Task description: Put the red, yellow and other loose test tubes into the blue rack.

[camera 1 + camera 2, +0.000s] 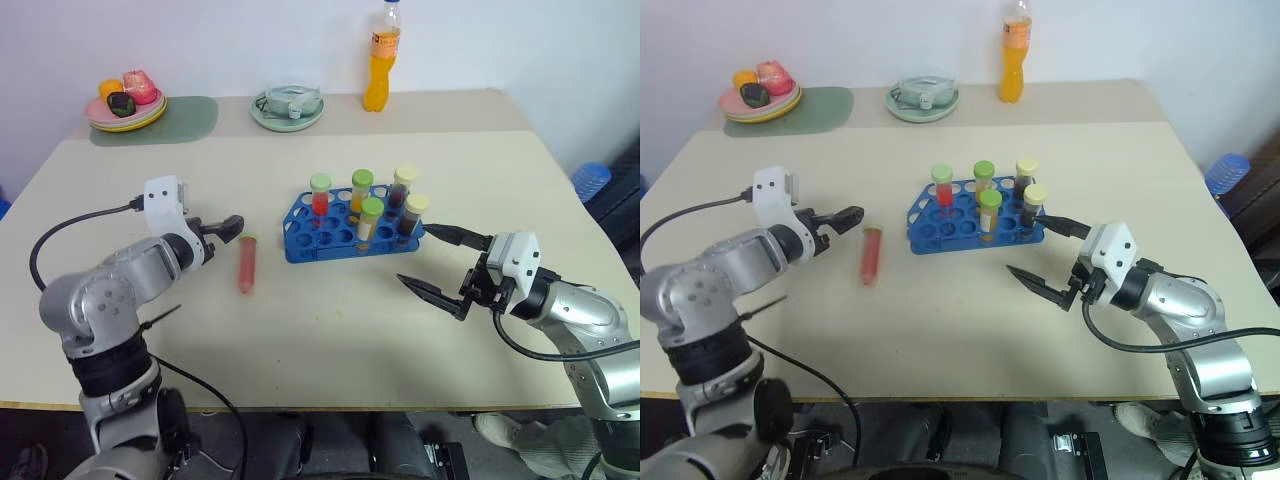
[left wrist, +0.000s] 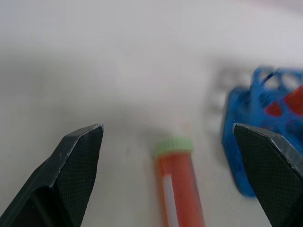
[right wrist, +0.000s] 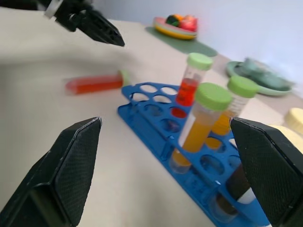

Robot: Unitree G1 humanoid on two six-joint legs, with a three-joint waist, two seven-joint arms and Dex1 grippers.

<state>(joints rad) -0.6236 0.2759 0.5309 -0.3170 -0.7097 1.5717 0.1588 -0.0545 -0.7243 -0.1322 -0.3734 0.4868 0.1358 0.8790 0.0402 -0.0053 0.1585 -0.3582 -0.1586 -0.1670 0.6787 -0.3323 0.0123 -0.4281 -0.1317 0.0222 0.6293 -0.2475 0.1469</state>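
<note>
- A bright blue plastic rack with rows of round holes stood near the middle of a pale beige table.
- Five capped clear tubes stood upright in the rack: one with red liquid and a green cap, two with yellow-orange liquid and green caps, and two with dark brown liquid and cream caps.
- One loose clear plastic tube of red liquid lay flat on the table, just to the left of the rack and apart from it, its green cap towards the far side of the table.
- The left gripper hovered just left of the lying tube's capped end, its two black fingers spread wide and holding nothing; in the left wrist view the tube lay between the fingers but untouched.
- The right gripper hung at the rack's right, near corner, its black fingers spread wide and empty, one tip close to the rack.
- Along the far edge of the table stood a tall orange drink bottle, a pale green dish, and a stack of plates holding colourful items on a dull green mat.
</note>
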